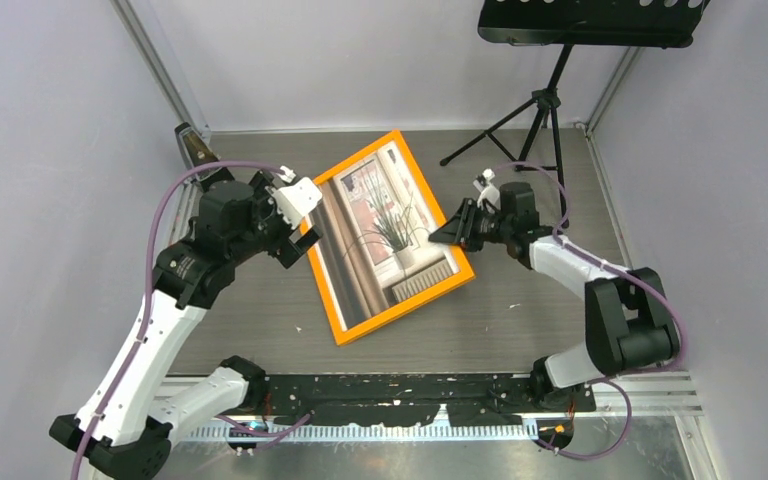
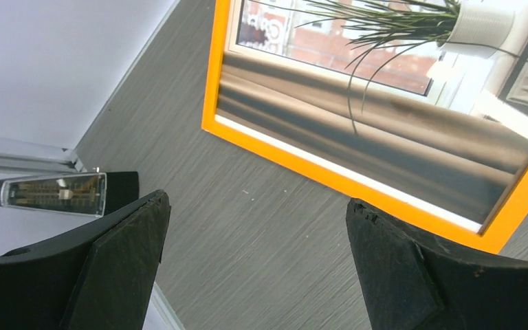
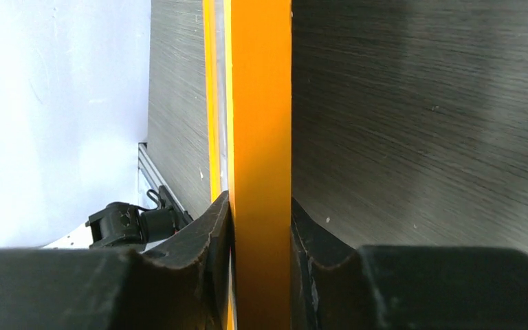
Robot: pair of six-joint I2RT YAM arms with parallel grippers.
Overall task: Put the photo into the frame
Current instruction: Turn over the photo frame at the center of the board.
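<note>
Grips thin orange right edge of frame (image 1: 406, 306) with right gripper (image 3: 258, 220); holds left gripper (image 2: 254, 213) wide open, empty, near left edge. Shows photo (image 1: 380, 240) seemingly seated inside, glossy; bare grained table (image 1: 520, 320) all round.

- Table (image 1: 260, 335): dark grey wood-grain top with a few pale specks.
- Walls (image 1: 380, 60): plain pale grey, on the left, back and right of the table.
- Corner posts (image 1: 156, 70): two silver metal bars, one at each back corner.
- Music stand (image 1: 548, 105): black, tripod legs on the table's back right corner, perforated tray on top (partly cut off at the upper edge).
- Metronome (image 1: 193, 147): small, brown face, black base, at the back left corner by the wall.
- Rail (image 1: 650, 400): silver ribbed metal along the near edge.
</note>
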